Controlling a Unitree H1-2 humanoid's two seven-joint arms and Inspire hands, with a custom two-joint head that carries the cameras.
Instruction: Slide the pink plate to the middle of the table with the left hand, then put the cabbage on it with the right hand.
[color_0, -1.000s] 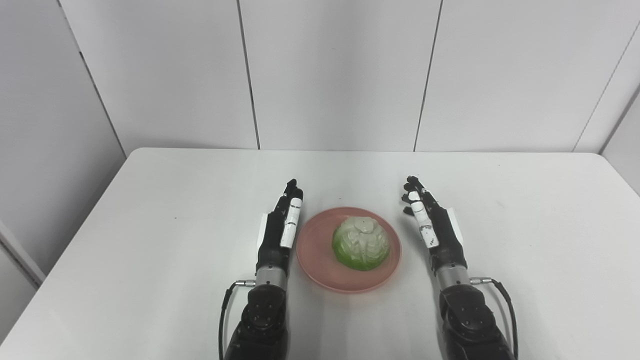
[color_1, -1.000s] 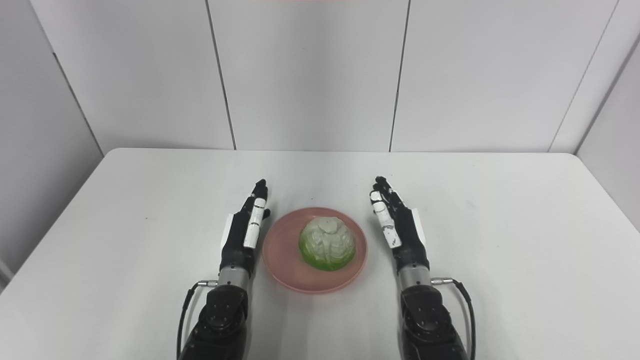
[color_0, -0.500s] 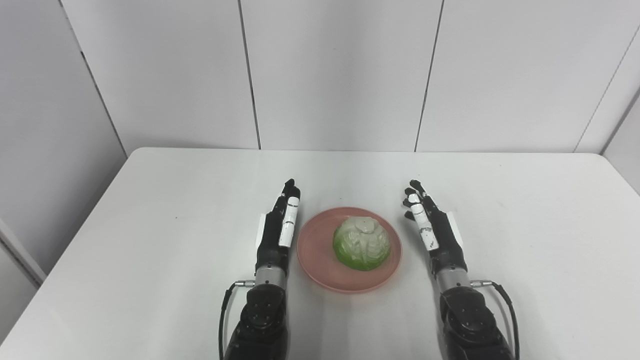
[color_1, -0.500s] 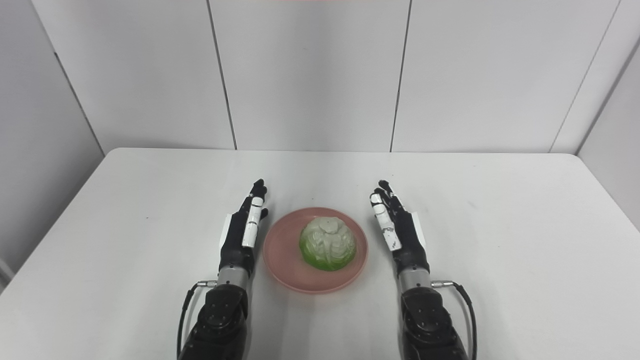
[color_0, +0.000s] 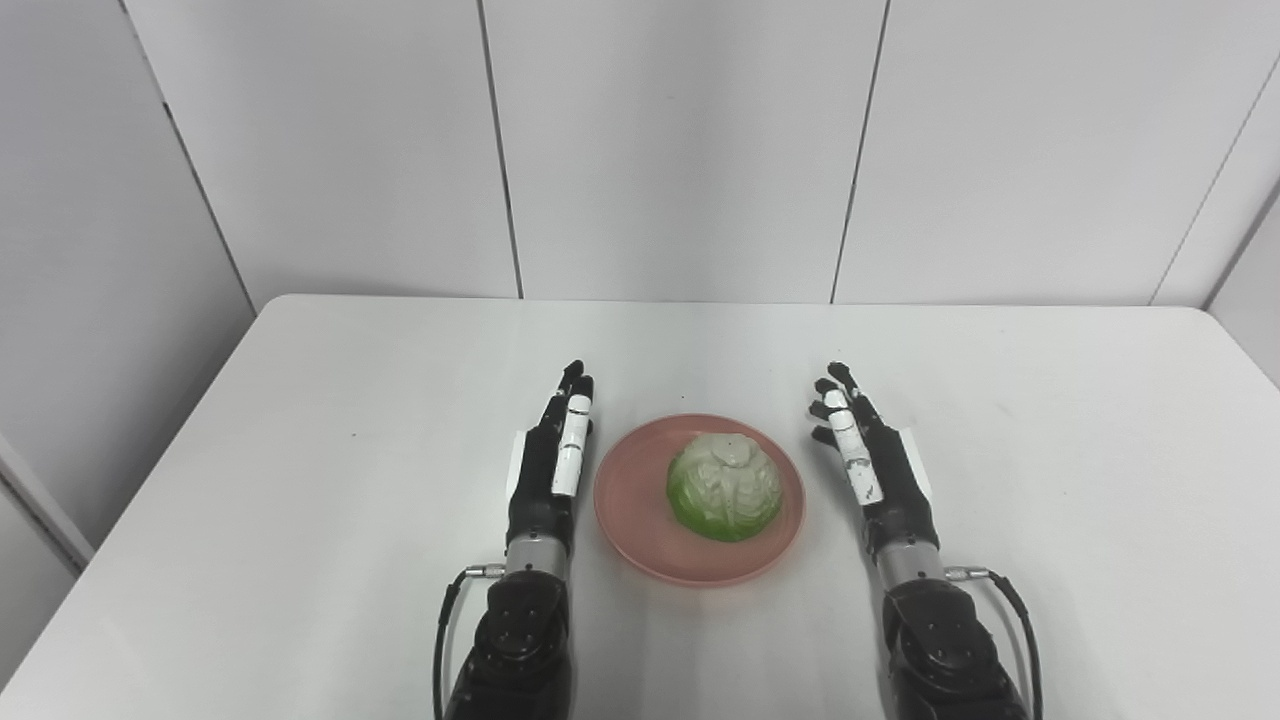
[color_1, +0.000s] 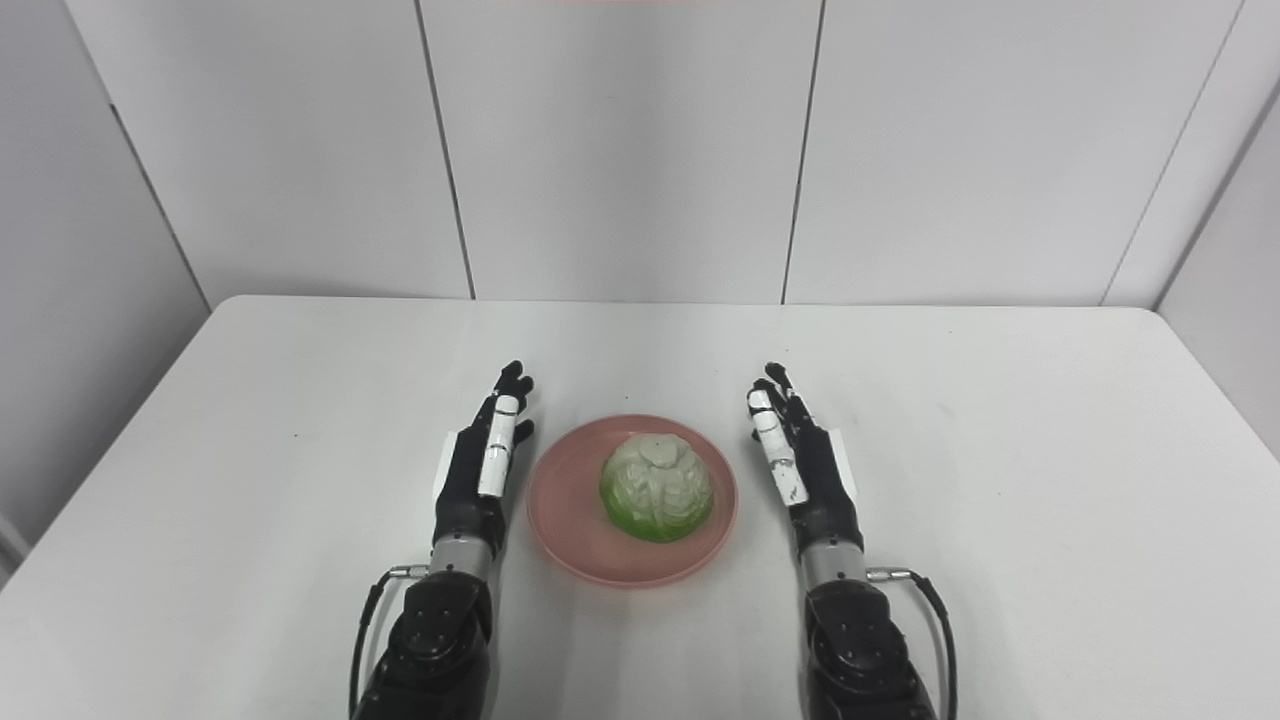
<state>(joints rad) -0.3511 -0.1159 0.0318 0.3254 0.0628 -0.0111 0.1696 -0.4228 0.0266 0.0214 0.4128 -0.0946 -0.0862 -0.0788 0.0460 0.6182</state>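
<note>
With the cabbage resting on the pink plate near mid-counter, both steps appear complete; left robot hand and right robot hand flank it, fingers extended, empty.

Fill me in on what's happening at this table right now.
A humanoid robot's two hands flank a pink plate near the middle of the white table. A cabbage already sits on the plate. The left hand is open beside the plate's left edge, and the right hand is open to its right, clear of the rim. Neither hand holds anything, so the placing looks done.
</note>
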